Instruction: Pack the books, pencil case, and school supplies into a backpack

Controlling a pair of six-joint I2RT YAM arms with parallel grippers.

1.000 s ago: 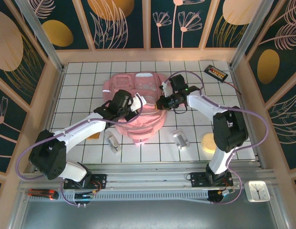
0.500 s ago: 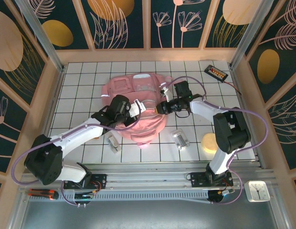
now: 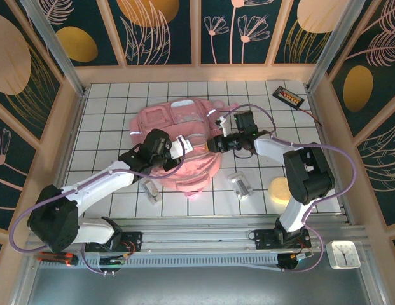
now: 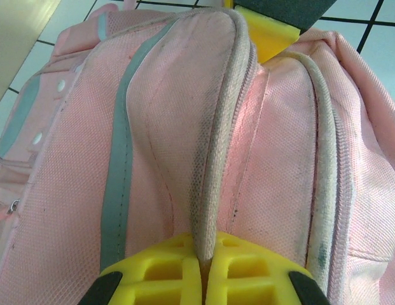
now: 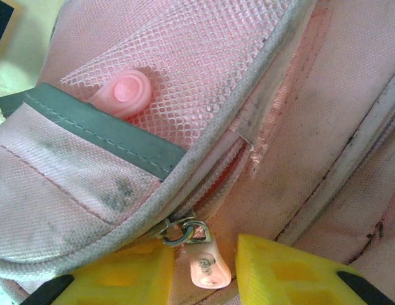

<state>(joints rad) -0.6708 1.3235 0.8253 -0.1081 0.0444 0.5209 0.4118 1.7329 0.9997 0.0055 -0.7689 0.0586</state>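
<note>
White-tiled tabletop carries the backpack at centre frame. The left gripper is clamped tight on a piped seam. The right gripper stands partly parted, with the zip pull dangling ungripped between its jaws. Closing off-centre could miss that small pull, and the slack fabric might shift it sideways.

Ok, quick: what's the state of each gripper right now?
Left gripper: closed on a raised fold of the backpack.
Right gripper: open, zip pull between its jaws, not gripped.
</note>
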